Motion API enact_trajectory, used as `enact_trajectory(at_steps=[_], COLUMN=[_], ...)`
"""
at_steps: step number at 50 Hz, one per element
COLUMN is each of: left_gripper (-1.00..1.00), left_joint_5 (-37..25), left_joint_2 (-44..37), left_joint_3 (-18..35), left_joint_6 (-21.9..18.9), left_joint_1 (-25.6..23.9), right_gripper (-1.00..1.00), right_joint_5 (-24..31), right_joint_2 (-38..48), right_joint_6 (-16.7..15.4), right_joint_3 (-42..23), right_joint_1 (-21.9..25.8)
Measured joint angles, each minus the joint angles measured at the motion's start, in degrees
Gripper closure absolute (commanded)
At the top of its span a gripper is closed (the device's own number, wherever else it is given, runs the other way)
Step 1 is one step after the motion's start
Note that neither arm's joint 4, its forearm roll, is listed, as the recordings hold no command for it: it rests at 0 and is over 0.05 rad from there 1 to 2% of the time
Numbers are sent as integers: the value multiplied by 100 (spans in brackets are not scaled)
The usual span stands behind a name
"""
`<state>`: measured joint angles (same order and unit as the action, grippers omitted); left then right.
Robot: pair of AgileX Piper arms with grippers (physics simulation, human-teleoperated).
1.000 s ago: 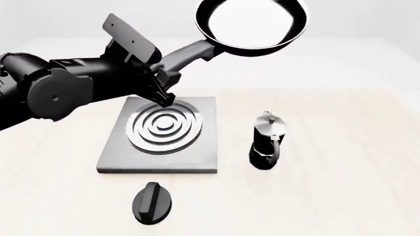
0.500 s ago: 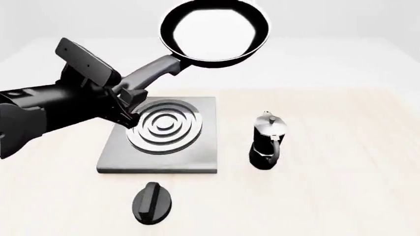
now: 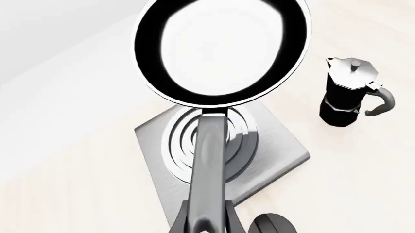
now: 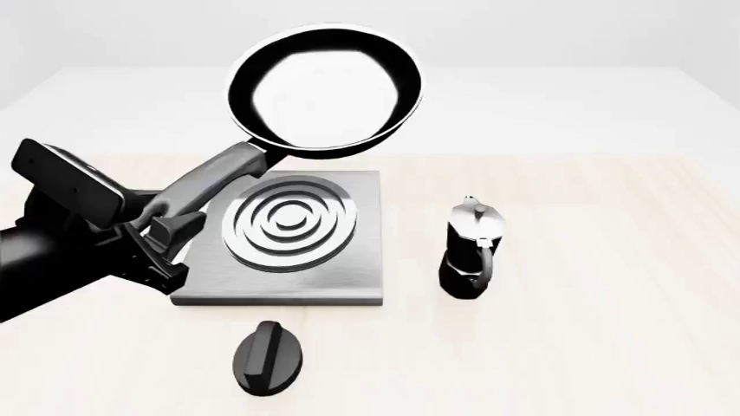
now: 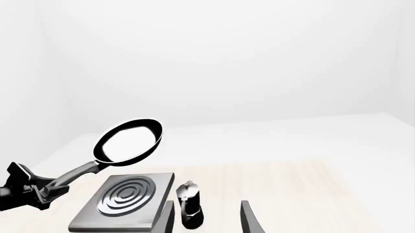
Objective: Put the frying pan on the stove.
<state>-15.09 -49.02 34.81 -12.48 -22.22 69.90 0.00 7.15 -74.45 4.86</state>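
Black: one frying pan, one moka pot, one knob; one stove.

Stove top bare; moka pot beside, knob near

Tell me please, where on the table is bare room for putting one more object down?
The table is bare to the right of the moka pot. It is crowded around the stove: the black knob lies in front, the moka pot beside it, and the left pincer holds the frying pan above.
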Motion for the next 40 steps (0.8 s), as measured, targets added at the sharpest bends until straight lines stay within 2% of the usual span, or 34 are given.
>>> enact_trajectory(at_steps=[16, 40], left_gripper=[100, 100], left_joint_5=[-159, 254], left_joint_2=[820, 1080], left_joint_3=[-697, -1545], left_joint_6=[139, 348], left_joint_1=[168, 341], right_gripper=[-100, -100], right_joint_5=[0, 0], right_joint_2=[0, 0], right_joint_6=[-31, -46], right_joint_3=[6, 6], right_joint_1=[1, -4])
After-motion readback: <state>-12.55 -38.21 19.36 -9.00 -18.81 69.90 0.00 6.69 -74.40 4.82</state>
